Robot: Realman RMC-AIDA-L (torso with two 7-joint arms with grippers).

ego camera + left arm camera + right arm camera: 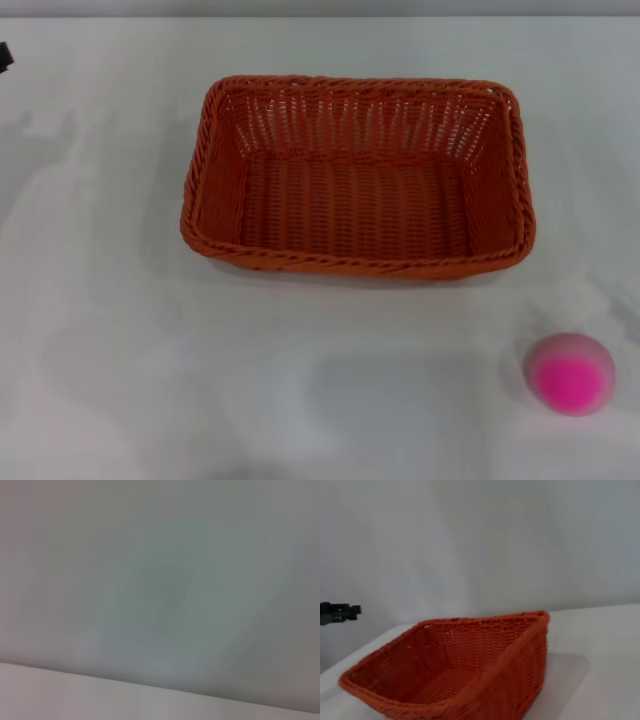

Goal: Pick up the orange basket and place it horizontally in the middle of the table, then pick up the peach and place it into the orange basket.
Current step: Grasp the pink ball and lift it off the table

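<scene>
The orange basket (357,175) stands upright and empty on the white table (120,340), its long side running left to right, near the middle. The right wrist view shows the same basket (455,670) from one corner, close by. The peach (570,373), pale pink with a magenta patch facing up, lies on the table near the front right, apart from the basket. A small dark piece of my left gripper (4,55) pokes in at the far left edge and appears far off beyond the basket as the left gripper (339,613). My right gripper is out of view.
The left wrist view holds only a plain pale surface (160,580) with a lighter band along one side. A pale wall (480,540) stands behind the table's far edge.
</scene>
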